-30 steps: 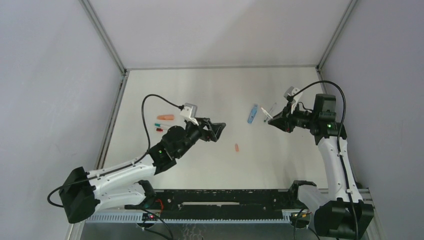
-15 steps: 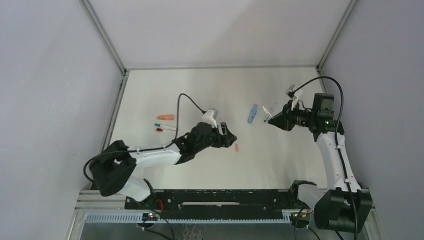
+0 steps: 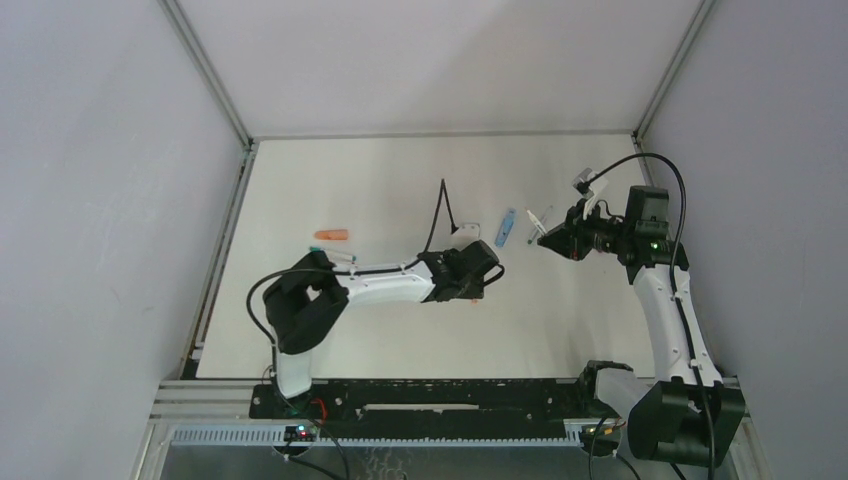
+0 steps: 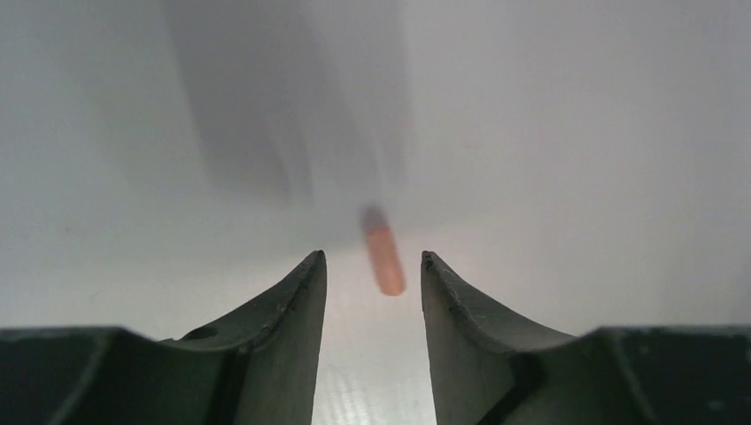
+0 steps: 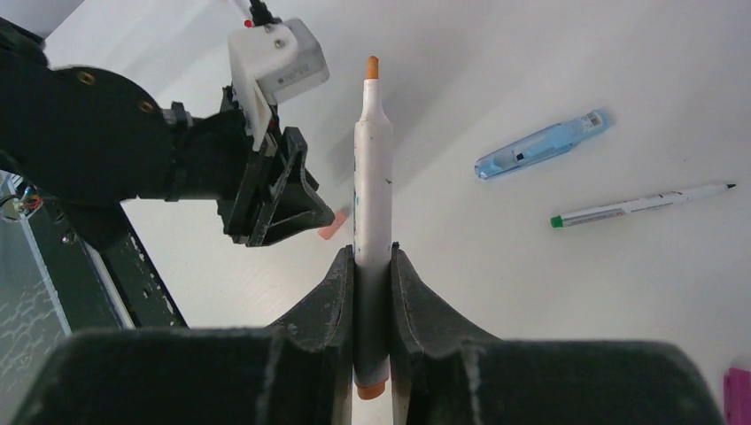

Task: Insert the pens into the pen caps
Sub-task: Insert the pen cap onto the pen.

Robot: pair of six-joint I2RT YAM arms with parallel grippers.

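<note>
Now, your left gripper (image 4: 372,258) is released and empty, its fingers spread over the table (image 3: 400,180) right of centre. The salmon-orange cap (image 4: 384,262) lies flat just ahead of the tips, in line with the gap but closer to one finger than the other. Centre it first by shifting sideways until it sits evenly between the fingers. Then go down and forward so the pads bracket its middle, not its end. The wrist view is blurred, so you cannot tell which end is the open mouth. Check that before you commit, and leave that end sticking out clear of the fingers. Close slowly: a short round tube like this will probably roll or squirt away if one pad touches first. Your right gripper (image 5: 373,261) is clenched on the white pen (image 5: 373,168) near its tail, holding it off the table with the orange tip aimed toward the back of the table. Hold it steady there. The light blue tool (image 5: 540,146) on the far side is not part of this step.
</note>
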